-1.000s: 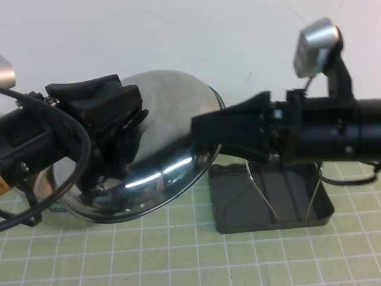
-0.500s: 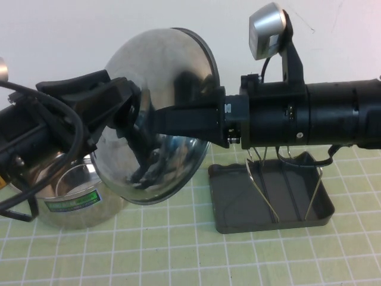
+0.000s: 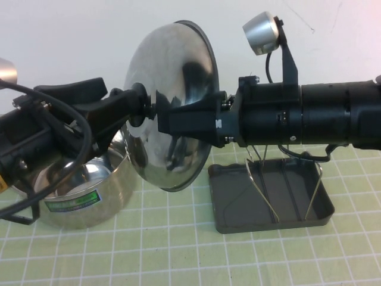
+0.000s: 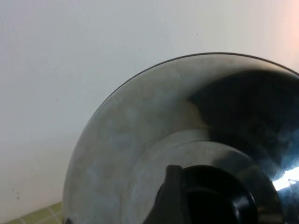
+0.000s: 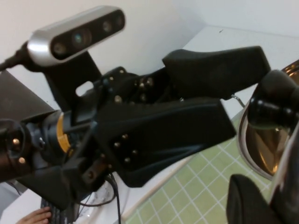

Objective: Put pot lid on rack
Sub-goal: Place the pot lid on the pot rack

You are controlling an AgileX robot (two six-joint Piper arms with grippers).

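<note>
— Looking at the pot lid (image 3: 172, 107) first: where is it?

— Up in the air, stood nearly on edge, its shiny dome facing the robot's left. It hangs above the right rim of the pot (image 3: 83, 187) and just left of the rack (image 3: 271, 190), touching neither.

— Who has it?

— The right gripper. The left gripper (image 3: 143, 104) reaches in from the left and its fingers are open near the black knob (image 3: 141, 102) at the lid's centre. In the left wrist view the knob (image 4: 210, 196) sits at the bottom edge with one finger (image 4: 170, 196) against it, and the lid (image 4: 149, 135) fills most of the picture.

— And the right gripper?

— The right gripper (image 3: 169, 119) comes in level from the right, its tips over the lid's face, right beside the knob. It is pinching the lid.

— The rack?

— Thin wire loops (image 3: 262, 179) rise from a dark grey tray (image 3: 238, 208) on the green gridded mat (image 3: 178, 250), under the right arm. The pot stands open on the mat, below the left arm.
</note>
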